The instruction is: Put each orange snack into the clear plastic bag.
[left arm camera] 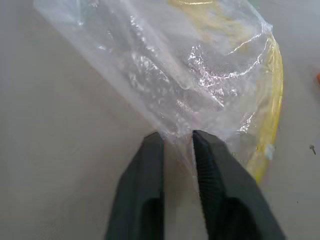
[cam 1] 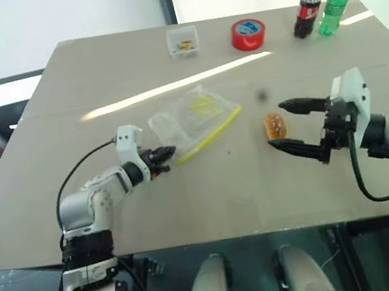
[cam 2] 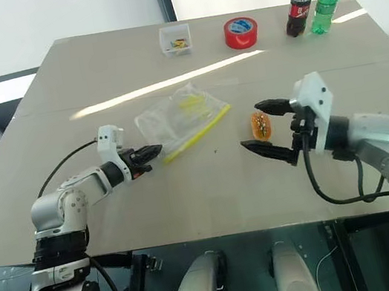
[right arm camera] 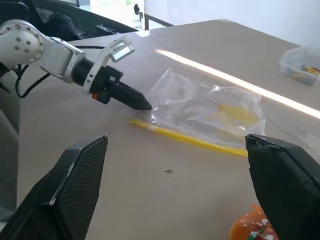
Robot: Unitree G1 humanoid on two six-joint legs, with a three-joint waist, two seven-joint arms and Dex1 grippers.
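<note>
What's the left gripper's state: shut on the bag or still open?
Still slightly open, closing on the clear plastic bag. The left gripper has its fingers closing on the bag's near corner, film between them.

The left arm reaches forward and inward across the front of the robot, forearm low, wrist bent so the left gripper (cam 1: 166, 153) points toward the middle and slightly downward. Its two black fingers (left arm camera: 145, 175) are drawn close together, with only a narrow slit between their tips, closing on a corner of thin film. The right arm comes in from the right side with the elbow bent, and the wrist turns the right gripper (cam 1: 287, 126) roughly level toward the robot's left. Its two fingers (right arm camera: 75, 190) are spread wide apart, one above the other, with nothing clamped between them.
</note>
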